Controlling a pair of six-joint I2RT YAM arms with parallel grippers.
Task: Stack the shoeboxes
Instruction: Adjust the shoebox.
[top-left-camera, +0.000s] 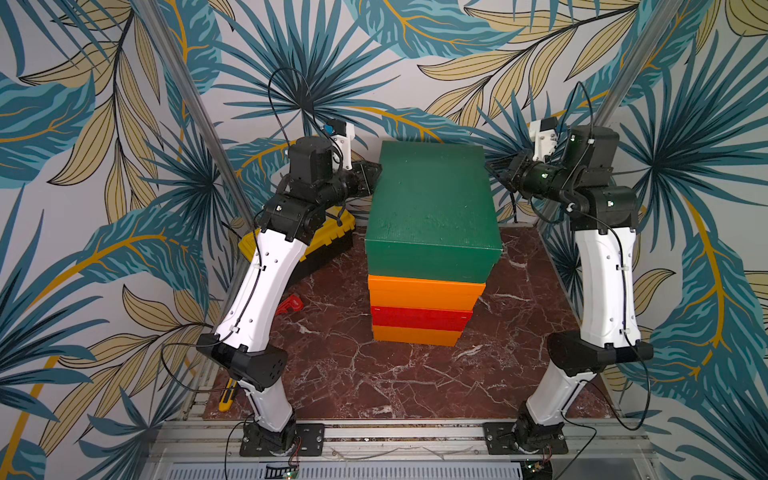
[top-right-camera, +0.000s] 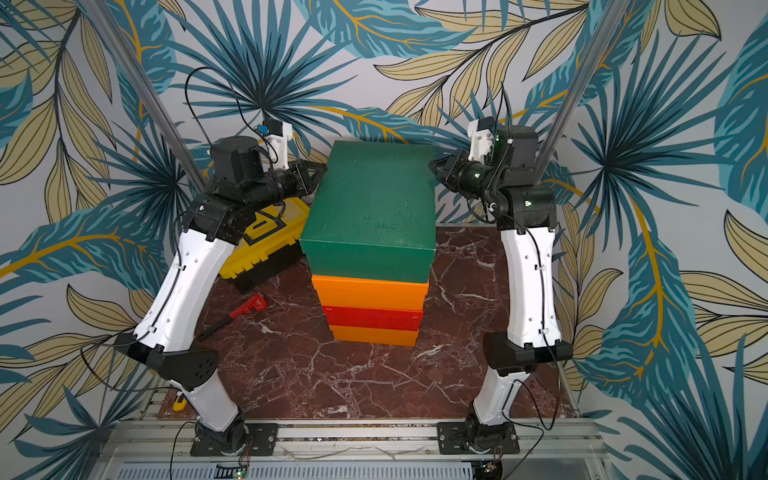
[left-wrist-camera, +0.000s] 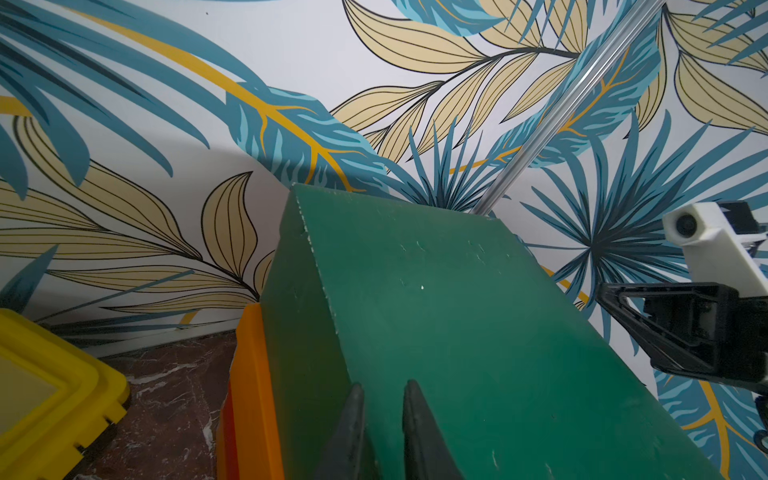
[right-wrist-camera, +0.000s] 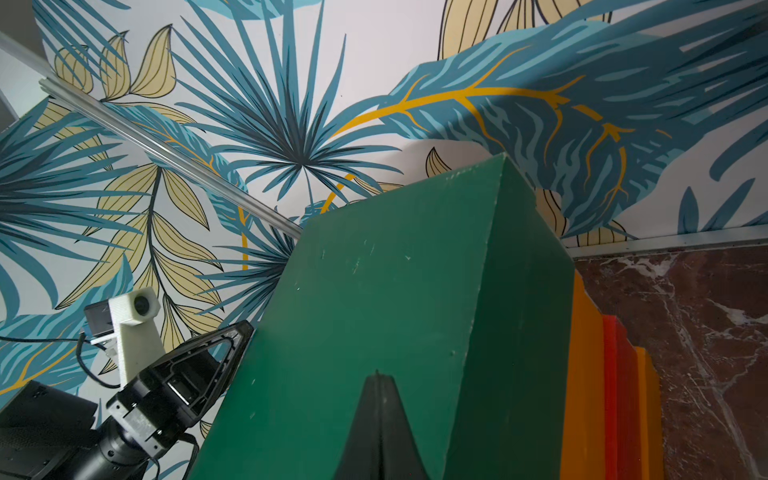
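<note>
all four shoeboxes stand in one column on the worktop (top-left-camera: 415, 382). the green shoebox (top-left-camera: 432, 199) is on top, and directly under it come the upper orange shoebox (top-left-camera: 424, 291), the red shoebox (top-left-camera: 419, 318) and the lower orange shoebox (top-left-camera: 415, 336).

the left gripper (top-left-camera: 371, 173) sits at the green shoebox's left wall, near its far end, with its tip at or against the cardboard. its fingers (left-wrist-camera: 347, 432) stand slightly apart with nothing between them. the right gripper (top-left-camera: 495, 167) is at the green shoebox's right wall, opposite, with its fingers (right-wrist-camera: 380, 415) pressed together and empty. i cannot tell whether it touches the wall.

judging by this, the stacking itself looks done. the step in hand is the last squaring-up of the green shoebox, or the letting go of it. the next move calls for both arms to draw straight outward from the green shoebox, level and slow, without dragging on its walls. a tall column of light boxes would likely shift or topple from a sideways nudge.
</note>
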